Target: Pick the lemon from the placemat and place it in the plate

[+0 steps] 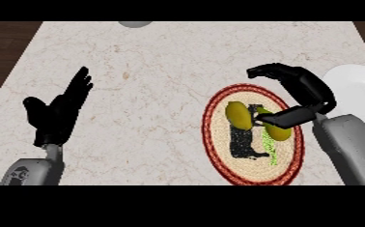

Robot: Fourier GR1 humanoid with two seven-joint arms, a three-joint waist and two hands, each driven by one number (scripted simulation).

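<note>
Your right robot hand (299, 93) hovers open over the placemat (221, 139), holding nothing. Two fruits (239, 115) lie touching; closing could nudge one off. Left robot hand (61, 110) rests open.

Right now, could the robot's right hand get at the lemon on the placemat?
Probably yes. The right hand hangs over the round woven placemat, its thumb beside the lemon; nothing lies between them. A second yellow-green fruit sits partly under the thumb.

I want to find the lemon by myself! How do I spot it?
Find the round woven placemat with the dark red rim, at the counter's right. Two yellow-green ovals lie on it; the lemon is the left one, fully in view, while the right hand's thumb crosses the other.
</note>
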